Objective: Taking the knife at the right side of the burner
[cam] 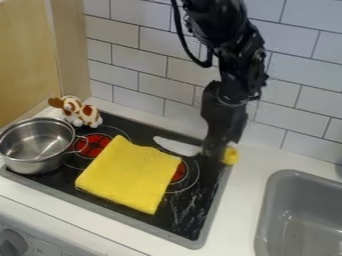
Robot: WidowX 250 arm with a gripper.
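Black arm [237, 55] comes down from the top edge in front of the white tiled wall [153, 65], gripper [214, 152] low over the back right part of the black stovetop [194, 210]. Knife [177, 146] is right there at the gripper: pale blade out to the left, pointing toward the yellow cloth [127, 172], a yellow bit of handle [230, 155] out to the right, near the stovetop's edge. The gripper covers the stretch in between. Can't tell from here if it is spread around the handle or pinching it. Knife is behind the right burner [179, 171], blade near the cloth's back right corner.

Cloth lies flat, set at a slant across the middle of the stovetop, partly over the right burner. Left burner [93, 145] shows red between cloth and pot.

Metal pot [37, 166], upright, at the left side of the stovetop, its handle turned to the left burner. Spotted brown-and-white toy animal [80, 114] behind the pot, at the back left corner. Wood panel [27, 60] on the left. White counter [244, 195] runs around the stovetop; grey sink [264, 220] set in it at the right. Grey knob [11, 244] at the lower left, on the front.
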